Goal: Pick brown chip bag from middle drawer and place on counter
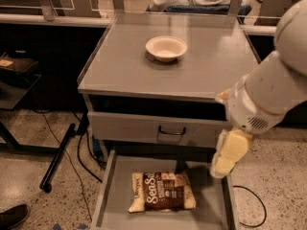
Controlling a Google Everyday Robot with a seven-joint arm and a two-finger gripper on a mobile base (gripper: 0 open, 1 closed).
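The step in hand was the reach for the pick: nothing had been grasped, and the brown chip bag (162, 191) lay flat on the floor of the open middle drawer (211, 211), lettering up, somewhat left of the drawer's centre and apart from both side walls. The gripper (221, 166) hung above the right side of the drawer, just below the level of the closed drawer front (144, 128) above it, to the right of the bag and clear of it; it was fully open. The bulky white arm (273, 90) came in from the right, past the front right corner of the counter (201, 73), with its cream-coloured end angled downward and slightly left. The next move probably called for shifting left over the bag, then lowering to take hold of the crinkly pack. On the counter a white bowl (166, 47) sat near the back, leaving bare surface in front of it for the placement.
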